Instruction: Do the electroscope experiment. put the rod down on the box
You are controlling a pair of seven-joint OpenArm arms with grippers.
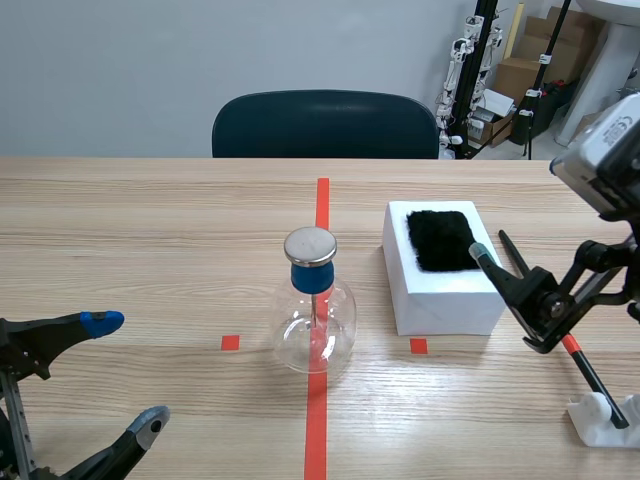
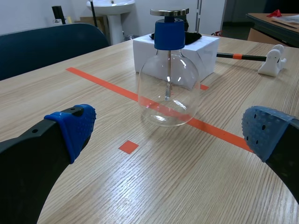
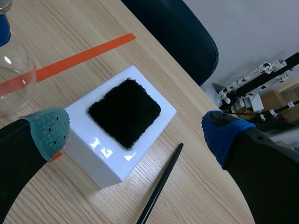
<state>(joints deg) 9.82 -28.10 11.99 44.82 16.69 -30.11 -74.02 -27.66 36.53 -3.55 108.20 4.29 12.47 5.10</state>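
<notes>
Rod (image 1: 597, 384): black w/ an orange band, not on the box. It lies toward the tabletop's near-right corner. One end is propped in a small white stand (image 1: 603, 417); the other points toward the far edge, past the box's right side. Nothing grips the rod.

Box (image 1: 447, 300): white, right of the tabletop's middle, about midway btwn near & far edges. A black furry pad (image 1: 441, 240) sits on its top, covering most of it.

Right hand (image 1: 491, 246): comes in from the right edge and hangs above the box's right side & the rod's free end. Fingers are spread wide and empty. In its wrist view the box & pad show btwn the two fingers, w/ the rod beside the box.

Electroscope (image 1: 315, 325): clear glass flask w/ blue stopper, metal disc on top & a thin pin hanging inside. It stands upright on the red centre tape line, left of the box & apart from it.

Left hand (image 1: 125, 373): low at the near-left corner, fingers spread wide, nothing btwn them. The flask is ahead of it, well apart.

Dark chair (image 1: 325, 125) behind the far edge.
</notes>
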